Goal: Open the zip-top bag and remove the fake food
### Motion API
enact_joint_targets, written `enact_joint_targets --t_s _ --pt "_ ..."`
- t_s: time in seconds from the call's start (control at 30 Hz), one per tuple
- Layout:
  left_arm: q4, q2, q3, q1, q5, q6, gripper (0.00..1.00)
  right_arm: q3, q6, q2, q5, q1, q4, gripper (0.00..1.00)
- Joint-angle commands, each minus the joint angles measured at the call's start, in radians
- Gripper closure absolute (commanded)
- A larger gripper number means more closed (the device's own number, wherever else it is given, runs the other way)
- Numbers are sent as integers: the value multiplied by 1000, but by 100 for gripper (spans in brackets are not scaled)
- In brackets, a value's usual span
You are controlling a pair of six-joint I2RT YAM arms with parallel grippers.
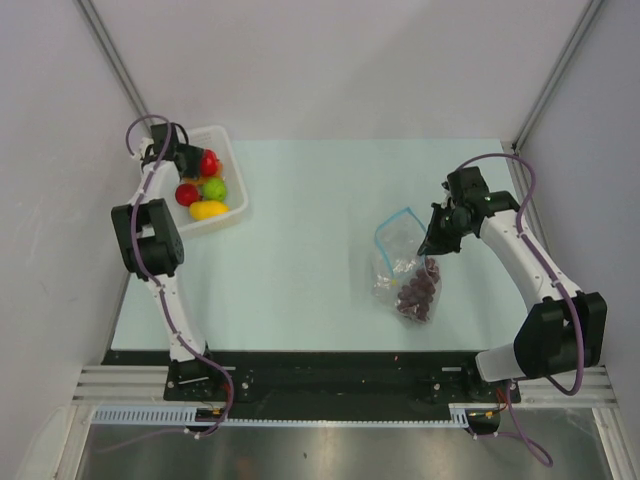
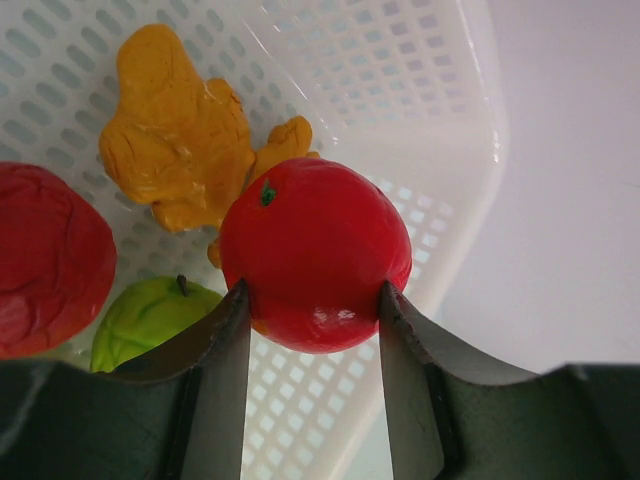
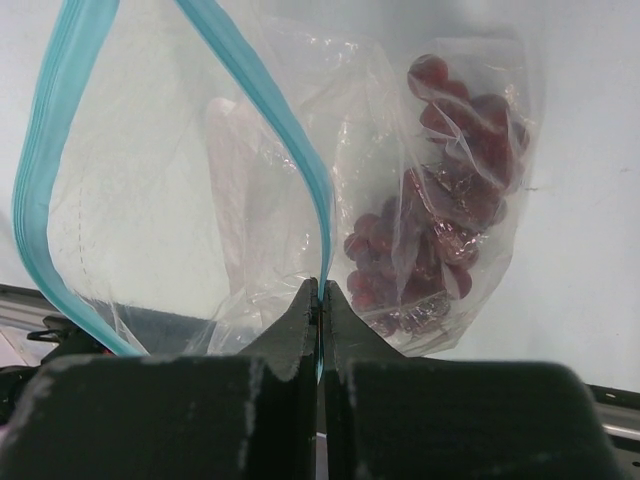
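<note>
Overhead: the zip-top bag (image 1: pixel 395 240) lies on the counter (image 1: pixel 300 230), well right of the white basket (image 1: pixel 238 200).

Left wrist alone shows the left end effector (image 2: pixel 312 292) gripping a red fruit (image 2: pixel 315 235) over that basket.

Right wrist: the right end effector (image 3: pixel 320 288) is pinched on the zip strip (image 3: pixel 250 100), with grapes (image 3: pixel 455 190) inside.
</note>
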Motion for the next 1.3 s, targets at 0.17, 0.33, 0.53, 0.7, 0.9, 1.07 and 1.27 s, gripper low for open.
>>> enact_joint_targets --t_s 0.17,0.33,0.53,0.7,0.9,1.07,1.27 --pt "7 9 39 13 -4 -31 19 47 18 -3 34 11 14 100" --pt "22 -93 -38 11 73 55 14 47 16 -14 40 32 12 100" --pt "58 -313 -246 -22 102 211 13 48 21 -40 15 46 23 100" --pt "39 -551 -417 -122 125 365 14 48 10 -61 15 74 8 100" --pt "139 -793 -685 -378 289 399 32 48 9 -83 -17 97 20 100" --pt "216 -885 -817 -694 312 359 47 48 21 -89 -30 127 11 100" --pt "236 -841 -768 -966 277 351 66 48 59 -123 -41 170 23 100"
